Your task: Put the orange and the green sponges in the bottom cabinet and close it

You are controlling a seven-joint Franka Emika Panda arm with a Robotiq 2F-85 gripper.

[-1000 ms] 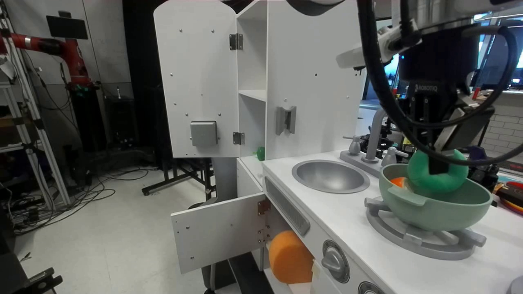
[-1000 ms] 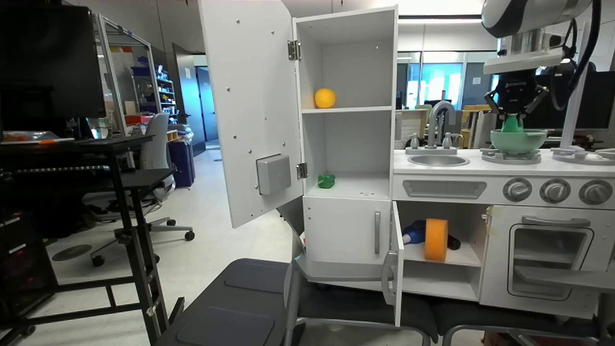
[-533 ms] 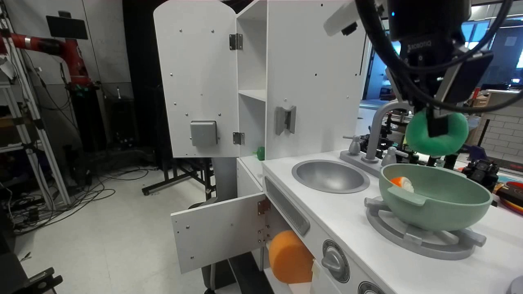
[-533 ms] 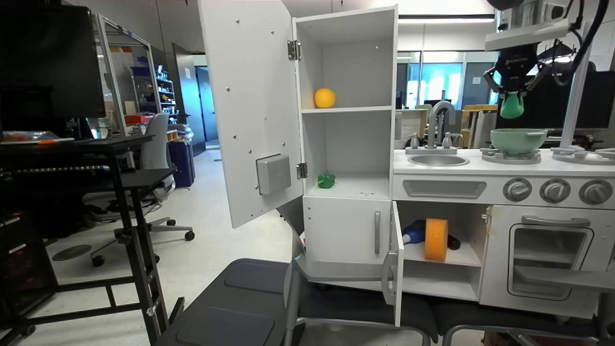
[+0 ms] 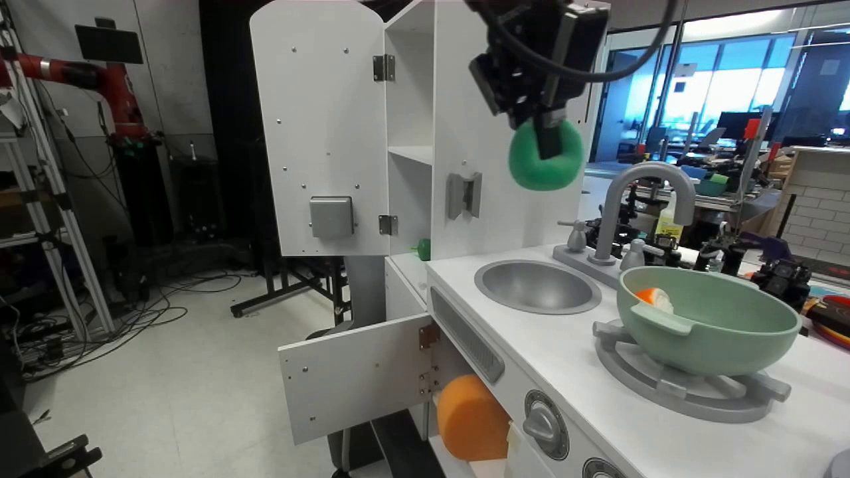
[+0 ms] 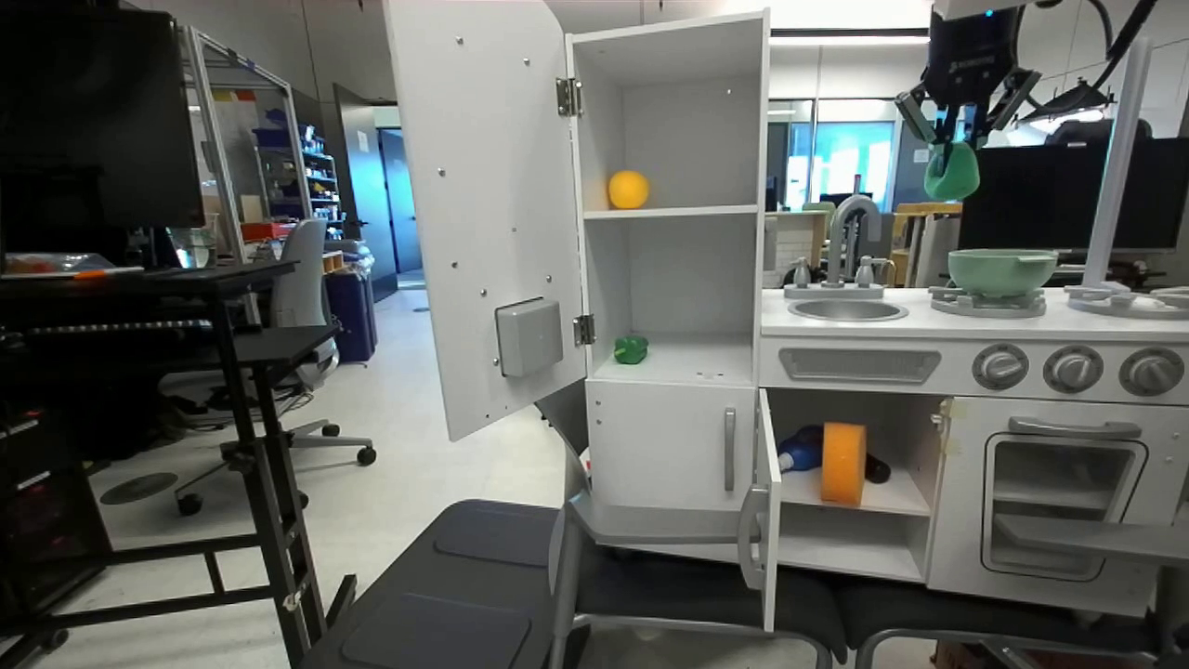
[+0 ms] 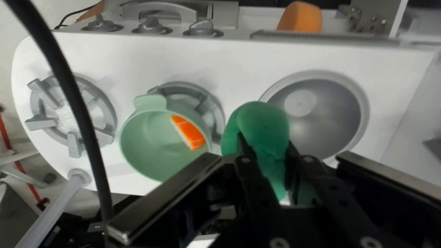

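The green sponge hangs in the air, pinched between the fingers of my gripper. In the wrist view it bulges around both fingertips, above the counter between the bowl and the sink. An exterior view has it high to the left of the bowl, the gripper pointing down. The orange sponge stands on the upper shelf of the bottom cabinet, in front of a blue object. That cabinet's door is swung outward. Much of the cabinet's inside is hidden in the wrist view.
A mint-green bowl with an orange-and-white piece sits on a burner. The faucet rises behind the sink. The tall cupboard's door stands swung out at the left. A grey chair is below the cabinet door.
The green sponge has risen out of the bowl in my gripper and moved up and to the left in both exterior views. The cabinet door and orange sponge have stayed put.
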